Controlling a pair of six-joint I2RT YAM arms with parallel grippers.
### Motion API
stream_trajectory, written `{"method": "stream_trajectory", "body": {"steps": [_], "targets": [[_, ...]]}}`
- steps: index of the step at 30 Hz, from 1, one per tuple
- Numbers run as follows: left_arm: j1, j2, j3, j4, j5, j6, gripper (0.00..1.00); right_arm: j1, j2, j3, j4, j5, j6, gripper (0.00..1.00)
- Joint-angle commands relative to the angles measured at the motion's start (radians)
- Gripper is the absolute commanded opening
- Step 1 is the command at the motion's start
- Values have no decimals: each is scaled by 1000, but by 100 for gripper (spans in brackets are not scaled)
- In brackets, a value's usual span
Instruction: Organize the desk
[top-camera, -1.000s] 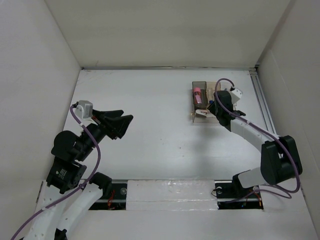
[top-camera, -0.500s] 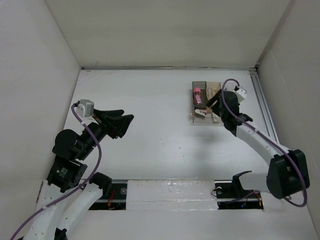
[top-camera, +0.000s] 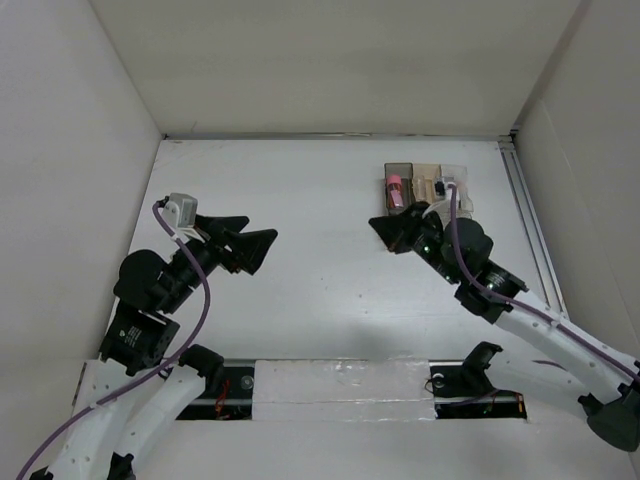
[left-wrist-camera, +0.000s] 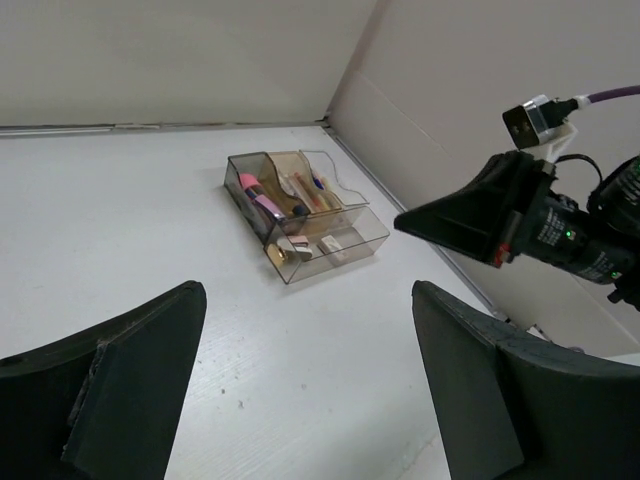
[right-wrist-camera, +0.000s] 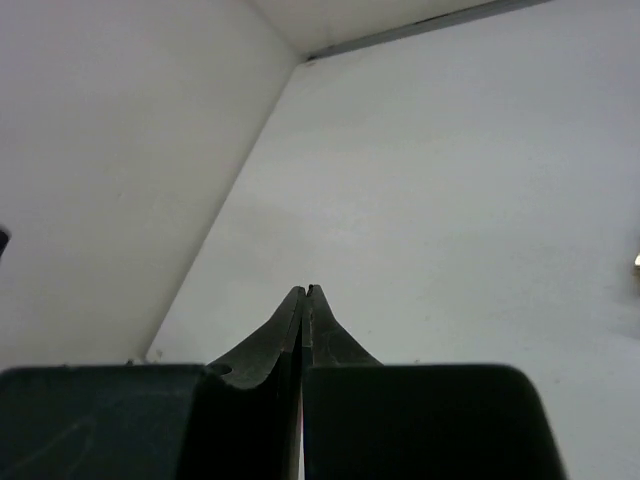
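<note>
Since a second ago, the right arm had drawn back off the clear tray (top-camera: 452, 176) and swung left. The right pincer (top-camera: 376, 223) ended just beside the tray's near-left corner, its jaws pressed together with nothing visible between them. The left pincer (top-camera: 262, 230) had spread wide and hung empty over the left part of the tabletop (top-camera: 320, 300), which lay under both arms with its rail on the right.

The main hazard was that closed tip. A careless sweep back down to the right could have clipped the light tray and shoved it, spilling the pink item (top-camera: 394, 185) and the other small pieces. From overhead its height above the tray wall was hard to judge. The two pincers also faced each other across the middle, so both advancing together risked a collision.
</note>
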Motion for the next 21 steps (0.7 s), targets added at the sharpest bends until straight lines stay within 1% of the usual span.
{"method": "stream_trajectory", "body": {"steps": [1,2,3,5,6,9,11,14,17,18,20,21], "targets": [[6,14,-13,58,10,1,81,105,-10,45,56,-119,-87,0],[6,17,-12,61,16,1,81,128,-13,48,58,-121,-93,4],[6,22,-15,64,28,1,82,148,-14,50,56,-116,-110,17],[6,30,-16,67,25,2,82,201,-17,59,39,-99,-122,31],[6,33,-15,69,25,4,82,217,-22,57,38,-78,-131,43],[6,39,-10,70,18,5,82,264,-48,42,39,-46,-142,57],[6,37,-10,73,6,2,82,273,-62,25,38,-47,-142,59],[6,30,-18,80,-22,-4,82,274,-60,7,36,-91,-141,59],[6,28,-25,80,-54,-8,82,274,2,-41,59,-176,-134,59],[6,30,-25,80,-70,-13,82,286,24,-83,82,-187,-119,58],[6,34,-30,80,-83,-15,82,299,96,-143,194,-179,-96,59],[6,42,-30,81,-97,-13,82,300,121,-200,237,-173,-73,59]]}}
